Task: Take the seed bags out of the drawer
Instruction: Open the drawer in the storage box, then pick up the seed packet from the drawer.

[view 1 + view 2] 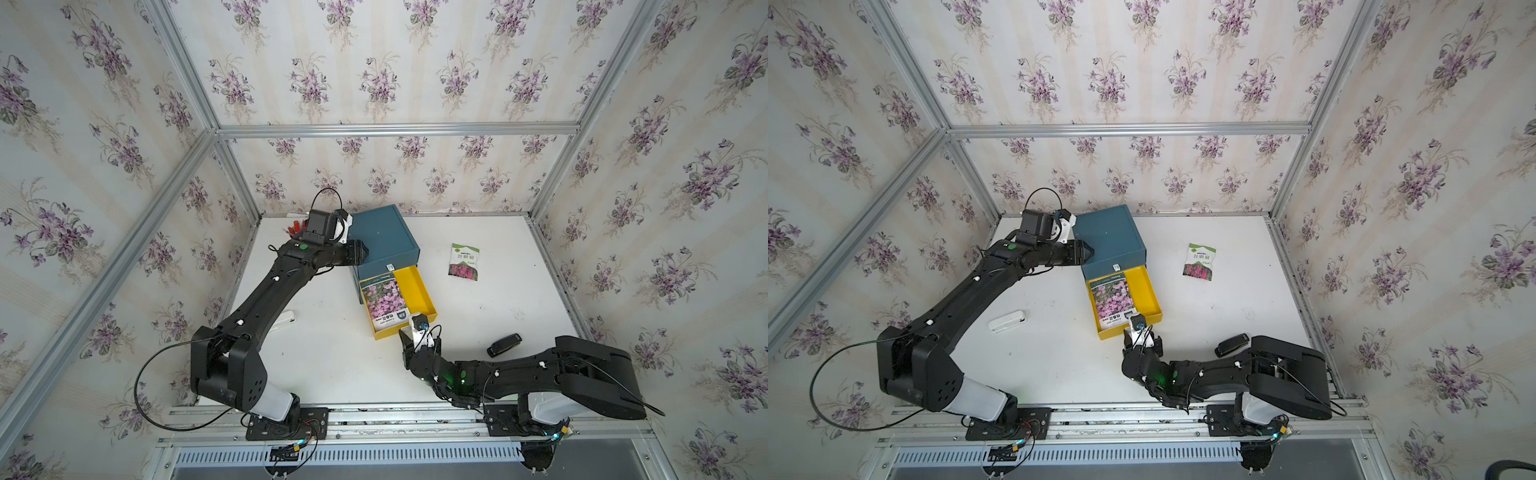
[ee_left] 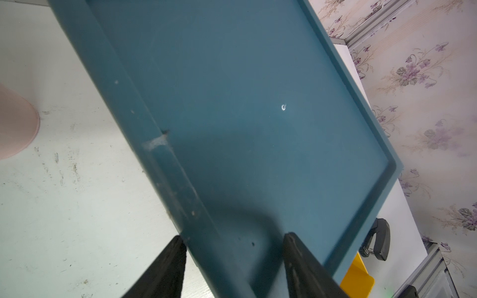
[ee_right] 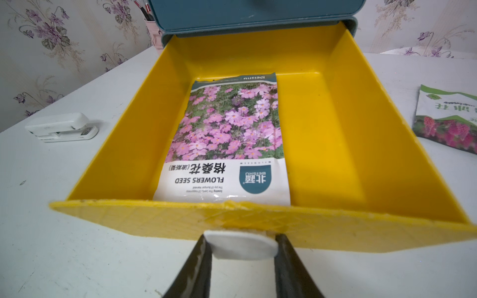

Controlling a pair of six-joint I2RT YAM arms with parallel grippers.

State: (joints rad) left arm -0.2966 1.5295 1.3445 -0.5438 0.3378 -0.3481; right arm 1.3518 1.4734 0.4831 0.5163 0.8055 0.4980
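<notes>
- Pink-flowered seed packet (image 3: 227, 134) lies in the pulled-out yellow drawer (image 3: 335, 129); red-flowered packet (image 1: 464, 261) rests on the white table (image 1: 332, 365), near the blue cabinet (image 2: 258, 103).
- Floral wallpaper (image 1: 374, 83) surrounds.
- Right gripper (image 3: 242, 237), low, pinches the drawer's white handle (image 3: 241, 249); outstretched left gripper (image 2: 234, 236) clamps the cabinet's edge.

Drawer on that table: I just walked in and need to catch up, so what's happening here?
The left gripper clamps the edge of the blue box, apparently to steady it. The right gripper grips the white handle of the yellow drawer, which stands open. A pink-flowered bag lies in the drawer. A red-flowered bag lies on the table, right of the box.
</notes>
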